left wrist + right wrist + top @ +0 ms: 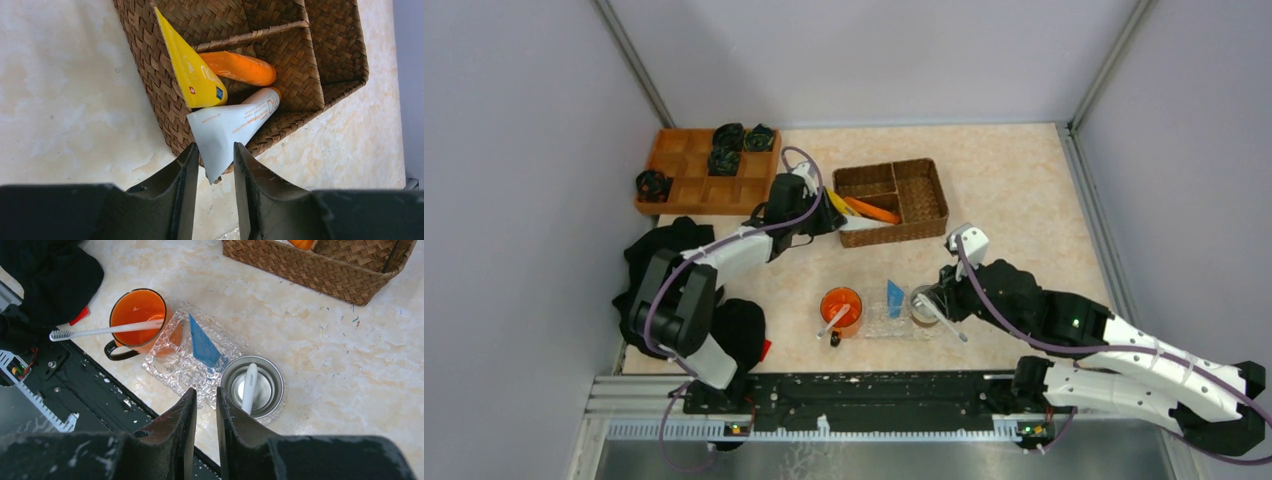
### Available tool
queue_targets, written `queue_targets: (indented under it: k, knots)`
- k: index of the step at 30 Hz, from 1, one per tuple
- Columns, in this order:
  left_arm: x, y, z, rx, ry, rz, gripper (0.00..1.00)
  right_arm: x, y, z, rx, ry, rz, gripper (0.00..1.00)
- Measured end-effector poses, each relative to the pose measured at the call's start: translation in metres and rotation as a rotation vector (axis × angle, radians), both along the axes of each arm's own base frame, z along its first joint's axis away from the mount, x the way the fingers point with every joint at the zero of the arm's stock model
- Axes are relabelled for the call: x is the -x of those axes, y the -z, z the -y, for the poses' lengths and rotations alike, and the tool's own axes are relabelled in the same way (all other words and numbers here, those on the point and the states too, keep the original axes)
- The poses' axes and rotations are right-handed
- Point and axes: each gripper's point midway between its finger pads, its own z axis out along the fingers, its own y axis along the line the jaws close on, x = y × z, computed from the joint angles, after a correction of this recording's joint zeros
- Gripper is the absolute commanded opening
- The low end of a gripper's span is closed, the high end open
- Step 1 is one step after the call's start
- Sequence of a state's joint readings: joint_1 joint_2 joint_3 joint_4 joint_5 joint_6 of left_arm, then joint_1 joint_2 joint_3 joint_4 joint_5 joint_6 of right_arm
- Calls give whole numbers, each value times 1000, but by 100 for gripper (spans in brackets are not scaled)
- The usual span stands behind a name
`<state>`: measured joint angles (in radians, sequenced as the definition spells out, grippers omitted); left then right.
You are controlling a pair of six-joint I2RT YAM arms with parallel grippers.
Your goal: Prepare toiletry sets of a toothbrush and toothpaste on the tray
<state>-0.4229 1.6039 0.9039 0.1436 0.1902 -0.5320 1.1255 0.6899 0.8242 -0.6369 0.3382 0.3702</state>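
In the left wrist view a white toothpaste tube (225,127) with orange print lies in the wicker basket (330,60), beside a yellow tube (192,75) and an orange tube (240,67). My left gripper (215,147) is open, its fingers on either side of the white tube's flat end, which sticks out over the basket rim. The clear bumpy tray (175,365) holds a blue tube (202,345). One white toothbrush (115,330) lies across the orange mug (137,310); another (249,385) stands in the steel cup (272,375). My right gripper (206,392) hovers over the tray's near edge, jaws narrowly apart and empty.
An orange wooden compartment tray (694,175) with black objects sits at the back left. Black cloth (664,250) lies along the left side near the left arm's base. The black rail (874,395) runs along the near edge.
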Motion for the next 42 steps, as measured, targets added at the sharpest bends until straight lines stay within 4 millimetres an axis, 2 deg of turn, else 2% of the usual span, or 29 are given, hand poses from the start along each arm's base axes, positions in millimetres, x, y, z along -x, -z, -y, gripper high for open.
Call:
queue_targets:
  k: [6, 24, 32, 35, 38, 42]
  knots:
    - [-1, -1, 7, 25, 22, -10, 30, 0, 0, 0, 0, 0, 0, 21]
    - [-10, -28, 23, 93, 71, 29, 31, 0, 5, 1, 11, 0, -5, 21]
    - [-5, -25, 35, 101, 120, 21, 30, 0, 7, 0, 16, 0, -7, 20]
    - [-5, -26, 42, 100, 140, 25, 21, 0, 8, 0, 21, 0, -10, 20]
    - [-7, -26, 48, 96, 155, 32, 4, 0, 8, 0, 22, 0, -10, 21]
    - [-12, -29, 55, 86, 172, 41, 0, 0, 8, 0, 22, 0, -10, 20]
